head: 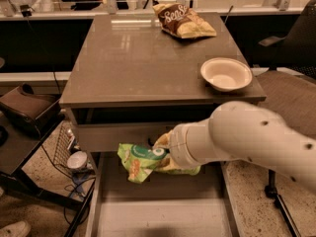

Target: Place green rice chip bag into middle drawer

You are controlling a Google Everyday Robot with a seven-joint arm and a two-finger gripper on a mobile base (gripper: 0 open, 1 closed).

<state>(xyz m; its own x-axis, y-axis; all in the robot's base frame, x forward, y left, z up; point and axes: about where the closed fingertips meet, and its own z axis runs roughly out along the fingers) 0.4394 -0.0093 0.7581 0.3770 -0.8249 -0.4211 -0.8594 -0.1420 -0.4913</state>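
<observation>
The glossy green rice chip bag [139, 160] is held clamped by the gripper [162, 153] over the grey metal middle drawer [158, 217], so lowering and release are judged to be called for next.
</observation>
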